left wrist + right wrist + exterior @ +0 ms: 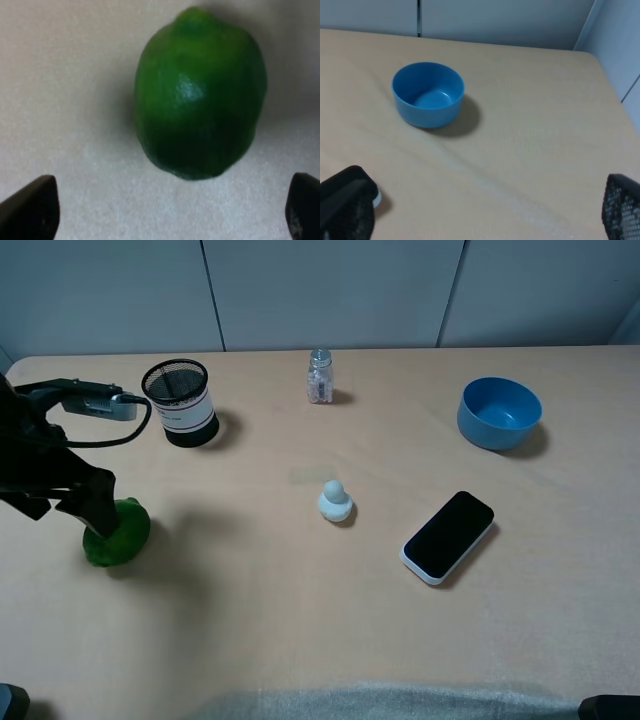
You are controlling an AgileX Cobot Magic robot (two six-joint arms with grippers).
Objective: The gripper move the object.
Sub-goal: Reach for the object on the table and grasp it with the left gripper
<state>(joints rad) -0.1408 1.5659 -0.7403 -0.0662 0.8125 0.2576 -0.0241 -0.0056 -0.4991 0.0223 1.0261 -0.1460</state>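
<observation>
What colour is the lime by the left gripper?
Glossy green, with a bright highlight; the lime shows best in the left wrist view.

I find no words or numbers to read from here — the white band on the mesh cup (188,418) shows only dark stripes, and the small jar (320,377) is too small to tell.

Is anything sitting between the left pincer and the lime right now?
Nothing visible. The left pincer hangs open just above the lime, with only bare table between them. The white duck stands well aside.
</observation>
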